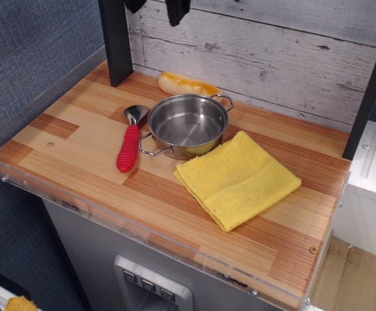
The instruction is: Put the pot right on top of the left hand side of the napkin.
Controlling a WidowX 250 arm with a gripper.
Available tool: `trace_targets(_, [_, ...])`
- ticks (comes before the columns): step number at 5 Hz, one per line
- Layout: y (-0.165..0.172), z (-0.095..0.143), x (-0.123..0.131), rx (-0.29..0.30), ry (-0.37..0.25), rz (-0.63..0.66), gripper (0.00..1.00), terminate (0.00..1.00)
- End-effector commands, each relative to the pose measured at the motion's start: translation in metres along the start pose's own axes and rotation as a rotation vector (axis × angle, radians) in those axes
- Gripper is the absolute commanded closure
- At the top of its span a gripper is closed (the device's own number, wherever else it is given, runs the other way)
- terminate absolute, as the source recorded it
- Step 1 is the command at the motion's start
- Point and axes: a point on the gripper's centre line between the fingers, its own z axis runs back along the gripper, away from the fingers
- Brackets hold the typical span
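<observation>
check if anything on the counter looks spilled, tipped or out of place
Nothing stands out. The pot sits upright and empty beside the napkin, which lies flat. The spoon and bread roll rest on the counter, with no spill.

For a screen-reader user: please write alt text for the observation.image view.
A steel pot sits empty on a wooden counter, beside a yellow napkin, not on it. A red-handled spoon lies left of it, a bread roll behind; the gripper hangs at the top edge.

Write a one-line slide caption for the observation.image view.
Steel pot sits on the wooden counter beside the yellow napkin, not on it; gripper barely visible at top edge.
</observation>
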Motion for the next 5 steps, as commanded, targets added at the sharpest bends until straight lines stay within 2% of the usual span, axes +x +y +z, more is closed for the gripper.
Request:
trace_targets(1, [-0.005, -0.004, -0.014, 0.003, 0.004, -0.04, 0.0, 0.0])
trace_targets(3, [-0.002, -0.058, -0.019, -0.055, 0.11, -0.063, 0.0, 0.0])
trace_targets(4, [-0.001, -0.078, -0.015, -0.068, 0.113, -0.089, 0.0, 0.0])
trace_targets(5, [-0.006, -0.097, -0.009, -0.106, 0.116, -0.121, 0.0, 0.0])
